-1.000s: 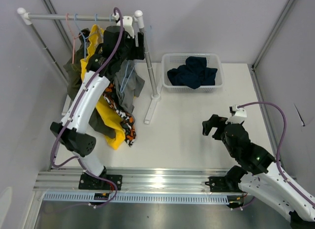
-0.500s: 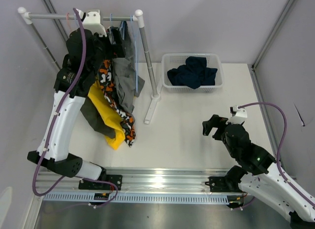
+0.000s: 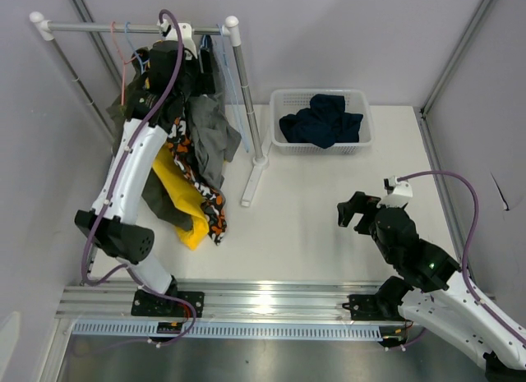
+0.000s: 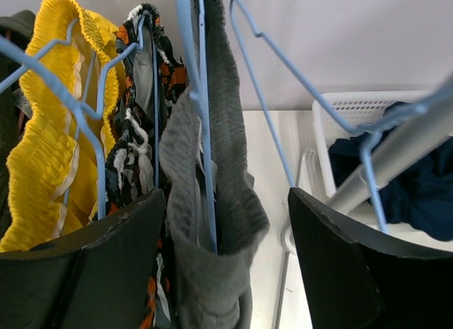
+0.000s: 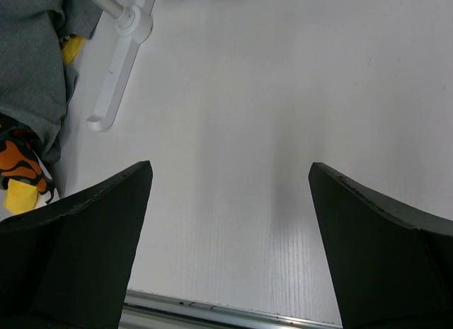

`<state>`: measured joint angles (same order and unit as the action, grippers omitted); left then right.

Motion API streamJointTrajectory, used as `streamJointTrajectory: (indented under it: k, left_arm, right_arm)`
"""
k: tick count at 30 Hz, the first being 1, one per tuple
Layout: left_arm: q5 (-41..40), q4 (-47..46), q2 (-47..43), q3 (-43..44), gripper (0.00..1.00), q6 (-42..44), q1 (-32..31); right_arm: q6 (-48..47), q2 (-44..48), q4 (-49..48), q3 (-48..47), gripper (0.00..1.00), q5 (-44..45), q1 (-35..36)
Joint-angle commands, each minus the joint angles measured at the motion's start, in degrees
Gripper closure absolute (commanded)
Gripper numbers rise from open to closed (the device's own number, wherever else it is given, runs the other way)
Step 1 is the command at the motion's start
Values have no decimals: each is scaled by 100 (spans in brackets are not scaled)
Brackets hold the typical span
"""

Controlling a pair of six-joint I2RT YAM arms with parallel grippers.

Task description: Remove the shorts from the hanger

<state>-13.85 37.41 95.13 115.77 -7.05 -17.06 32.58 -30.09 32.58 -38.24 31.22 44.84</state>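
Observation:
Four shorts hang on blue and pink wire hangers from the rack rail (image 3: pixel 99 26): grey (image 4: pixel 212 223), orange-black-white patterned (image 4: pixel 134 152), yellow (image 4: pixel 42 152) and olive green (image 4: pixel 10 32). In the top view they show as grey (image 3: pixel 212 135), patterned (image 3: pixel 205 197) and yellow (image 3: pixel 182 203). The navy shorts (image 3: pixel 320 119) lie in the white basket (image 3: pixel 283 98). My left gripper (image 4: pixel 226 194) is open up at the rail, its jaws either side of the grey shorts and their hanger without clamping them. My right gripper (image 5: pixel 230 173) is open and empty above the bare table.
The rack's upright post (image 3: pixel 245 94) and its foot (image 3: pixel 253 181) stand between the hanging clothes and the basket. A spare empty blue hanger (image 4: pixel 283 81) hangs beside the grey shorts. Walls close in on the left and the back.
My left arm swung left along the rail, then back right, and its open gripper now sits around the grey shorts. The right arm has not moved.

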Motion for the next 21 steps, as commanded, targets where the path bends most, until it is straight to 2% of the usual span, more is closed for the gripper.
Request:
streamJointTrajectory:
  k: [1, 6, 7, 9, 12, 13, 15, 18, 21]
  left_arm:
    - [-30, -49, 189, 542, 25, -60, 141]
    - [-92, -224, 497, 710, 28, -51, 194]
    - [-83, -234, 558, 745, 33, -51, 194]
    - [-92, -155, 822, 1052, 37, -77, 212]
    - [30, 64, 1120, 1343, 55, -165, 247]
    - [66, 56, 1156, 1361, 65, -191, 256]
    - [93, 56, 1235, 1387, 70, -209, 264]
    - [101, 100, 1288, 1449, 73, -209, 282]
    - [101, 109, 1289, 1449, 83, -235, 317]
  right_arm:
    - [64, 12, -41, 45, 0, 103, 51]
    - [47, -32, -67, 62, 1, 95, 77]
    - [47, -50, -76, 62, 0, 95, 78]
    - [38, -85, -85, 71, 1, 112, 78]
    - [47, -103, -76, 71, 1, 130, 77]
    - [38, -103, -94, 80, 1, 156, 78]
    - [29, -103, -102, 88, 1, 165, 77]
    - [29, -129, -102, 80, 1, 191, 69]
    - [21, -129, -102, 80, 1, 217, 77]
